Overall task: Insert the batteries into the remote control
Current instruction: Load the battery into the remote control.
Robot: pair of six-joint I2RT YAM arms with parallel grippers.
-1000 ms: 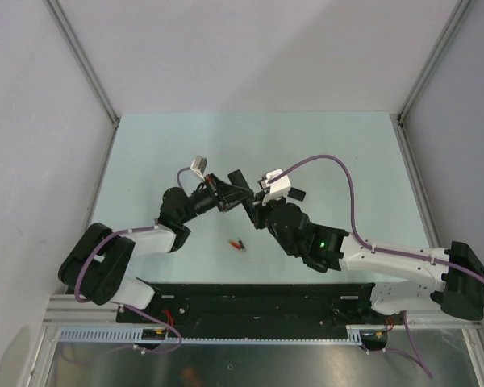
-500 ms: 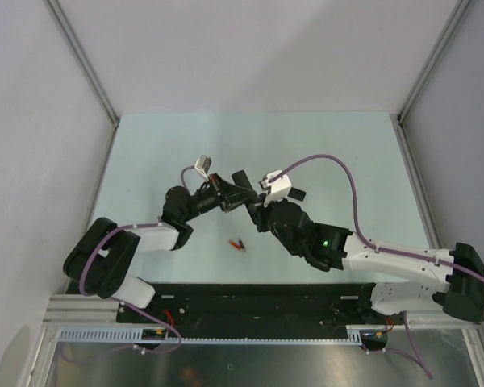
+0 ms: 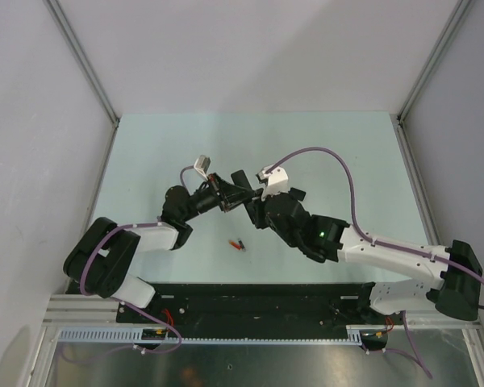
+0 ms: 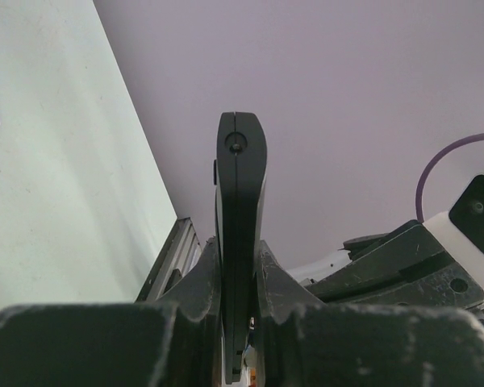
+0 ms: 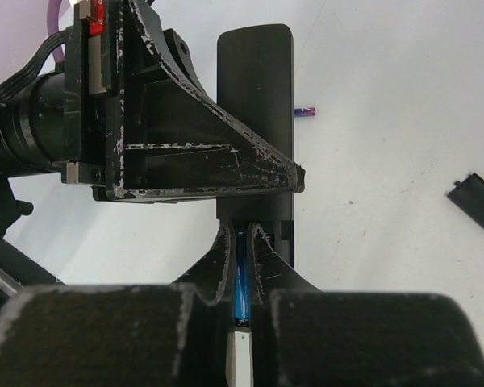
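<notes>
Left gripper (image 4: 240, 270) is clamped on the remote (image 5: 254, 72) across its thin dimension. From that wrist it's edge-on and sticks straight out past the fingertips. One left finger lies over the broad face that my right wrist looks at.

Right gripper (image 5: 240, 246) is pinched narrow on a blue battery (image 5: 240, 282). The cell runs lengthwise along the remote, tip at the remote's near end.

Step, I reckon: seating this cell in the back recess. My own fingers hide the recess and I can't read polarity from here.

To do it well:
- keep the battery axis parallel to the remote's long axis
- put one end against the contact first, then tip the other end down
- push lightly, since the remote could pivot in the left grip
- hold the pinch until the cell sits below the rim

Pose: both arms reach in from the near side and meet at the remote, which is held off the table (image 3: 161, 145). The left forearm is low. The right elbow is bent, wrist aimed along the remote.

Spare batteries (image 3: 238, 243) lie nearer my bases than the remote, and a small black cover piece (image 5: 476, 201) lies off its side.
</notes>
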